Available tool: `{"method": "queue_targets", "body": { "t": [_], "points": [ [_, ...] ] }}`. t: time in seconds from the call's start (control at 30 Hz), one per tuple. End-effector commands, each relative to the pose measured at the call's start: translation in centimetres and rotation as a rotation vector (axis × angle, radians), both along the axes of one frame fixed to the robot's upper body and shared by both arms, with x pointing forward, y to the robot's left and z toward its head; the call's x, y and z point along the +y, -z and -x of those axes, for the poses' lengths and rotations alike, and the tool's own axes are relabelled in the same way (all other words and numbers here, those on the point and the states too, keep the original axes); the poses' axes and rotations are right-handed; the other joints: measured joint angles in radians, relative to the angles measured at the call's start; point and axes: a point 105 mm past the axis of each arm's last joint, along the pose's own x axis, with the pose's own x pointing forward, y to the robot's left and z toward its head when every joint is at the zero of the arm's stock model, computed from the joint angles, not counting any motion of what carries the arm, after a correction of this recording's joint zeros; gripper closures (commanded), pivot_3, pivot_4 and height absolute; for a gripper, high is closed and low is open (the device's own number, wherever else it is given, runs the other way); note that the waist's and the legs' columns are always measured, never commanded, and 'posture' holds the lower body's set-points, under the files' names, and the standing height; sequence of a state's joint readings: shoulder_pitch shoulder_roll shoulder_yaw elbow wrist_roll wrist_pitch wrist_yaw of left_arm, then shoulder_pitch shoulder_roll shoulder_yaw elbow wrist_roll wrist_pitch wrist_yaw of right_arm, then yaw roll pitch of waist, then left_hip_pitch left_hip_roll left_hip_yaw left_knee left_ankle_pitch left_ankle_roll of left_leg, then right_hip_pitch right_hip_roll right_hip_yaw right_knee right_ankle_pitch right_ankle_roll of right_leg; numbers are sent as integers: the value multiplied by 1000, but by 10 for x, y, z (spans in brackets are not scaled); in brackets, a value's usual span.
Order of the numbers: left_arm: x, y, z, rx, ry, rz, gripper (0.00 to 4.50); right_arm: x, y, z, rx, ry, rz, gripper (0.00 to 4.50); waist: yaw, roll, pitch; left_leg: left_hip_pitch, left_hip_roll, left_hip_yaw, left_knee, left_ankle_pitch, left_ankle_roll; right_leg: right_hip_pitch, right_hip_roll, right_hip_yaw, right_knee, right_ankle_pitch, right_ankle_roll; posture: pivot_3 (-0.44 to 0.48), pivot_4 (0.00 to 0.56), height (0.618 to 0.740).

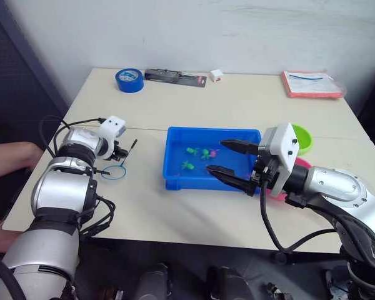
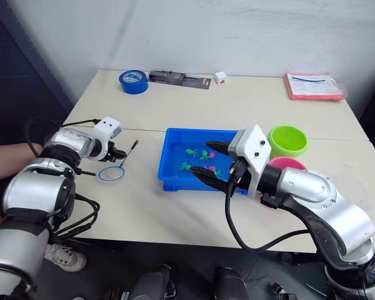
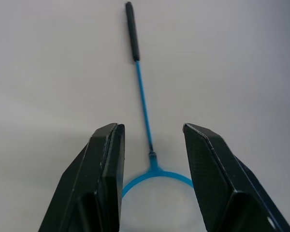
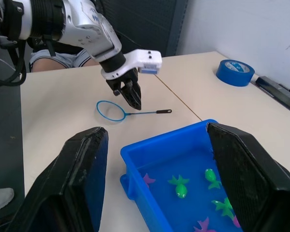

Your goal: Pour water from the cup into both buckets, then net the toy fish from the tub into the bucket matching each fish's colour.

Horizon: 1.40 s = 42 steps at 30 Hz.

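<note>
silver rounded arms, black cables, white wrist blocks, black textured tapering jaws

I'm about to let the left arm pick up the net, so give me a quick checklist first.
1. Left gripper open: ok.
2. Net flat on the table, unheld: ok.
3. Left gripper lined up over the net where handle meets hoop: ok.
4. Right gripper open, holding nothing, over the tub: ok.
5. Toy fish in the tub: ok.
6. Water in green bucket and pink bucket: cannot tell.
</note>
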<state>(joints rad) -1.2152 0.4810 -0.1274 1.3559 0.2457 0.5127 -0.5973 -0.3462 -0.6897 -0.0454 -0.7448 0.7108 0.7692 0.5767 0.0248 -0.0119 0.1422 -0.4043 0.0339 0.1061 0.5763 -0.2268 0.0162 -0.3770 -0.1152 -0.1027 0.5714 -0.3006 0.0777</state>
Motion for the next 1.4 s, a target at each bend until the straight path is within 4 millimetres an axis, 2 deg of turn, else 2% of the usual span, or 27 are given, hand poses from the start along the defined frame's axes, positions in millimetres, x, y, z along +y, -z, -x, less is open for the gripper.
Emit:
{"method": "queue_targets", "body": {
  "t": [0.03,0.17,0.37,0.47,0.57,0.9,1.1,1.2,1.27,1.3,1.33,1.4],
  "points": [
    [8,3,0,-8,-12,-54,2322,0,-13,6,-60,-10,0,0,-1,0,0,0,0,0,0,0,0,0,0,0,0,0,0,0,150,740],
    [8,6,0,-14,-15,-71,2322,-2,-13,9,-58,8,-6,0,0,0,0,0,0,0,0,0,0,0,0,-2,3,0,0,0,150,740],
    [-4,-13,-8,-62,-33,35,2322,-5,-9,13,-44,31,-11,0,3,-1,0,0,1,0,2,0,0,0,-1,-5,2,0,0,0,150,740],
    [6,-15,-8,-71,-56,7,2322,-4,-8,13,-45,33,-13,0,1,-1,0,0,1,1,2,0,0,0,-1,-5,1,0,0,0,150,740],
    [14,-10,-5,-68,-86,-9,2322,-4,-9,12,-49,35,-14,0,1,0,0,0,1,0,1,0,0,0,-1,-5,2,0,0,0,150,740],
    [1,17,-1,-39,-103,5,2322,-8,-11,14,-54,48,-1,0,4,0,0,1,1,1,3,0,1,0,-1,-5,3,0,1,0,150,740],
    [2,28,2,-32,-145,18,2322,-11,-13,20,-56,77,-13,0,5,1,-1,1,1,1,3,0,1,1,-1,-5,3,1,1,0,150,740],
    [5,28,3,-34,-159,30,2972,-12,-14,21,-56,87,-12,0,4,2,-1,1,1,1,3,0,1,1,-1,-5,3,1,1,0,150,740],
    [7,28,3,-34,-166,34,3703,-13,-14,22,-56,91,-13,0,2,2,-1,1,1,1,3,0,0,1,-1,-5,3,1,1,0,150,740],
    [9,28,4,-33,-171,33,3927,-13,-15,22,-56,92,-12,0,2,2,-1,1,1,1,3,0,0,1,-1,-5,3,1,1,0,150,740],
    [11,29,5,-32,-175,33,4472,-13,-15,21,-56,92,-12,0,2,2,-1,1,1,1,3,0,0,0,-1,-5,3,1,1,0,150,740],
    [13,29,5,-29,-182,38,4472,-13,-15,21,-55,90,-9,0,1,2,-1,1,1,1,3,0,0,0,-1,-5,3,1,1,0,150,740]
  ]
}}
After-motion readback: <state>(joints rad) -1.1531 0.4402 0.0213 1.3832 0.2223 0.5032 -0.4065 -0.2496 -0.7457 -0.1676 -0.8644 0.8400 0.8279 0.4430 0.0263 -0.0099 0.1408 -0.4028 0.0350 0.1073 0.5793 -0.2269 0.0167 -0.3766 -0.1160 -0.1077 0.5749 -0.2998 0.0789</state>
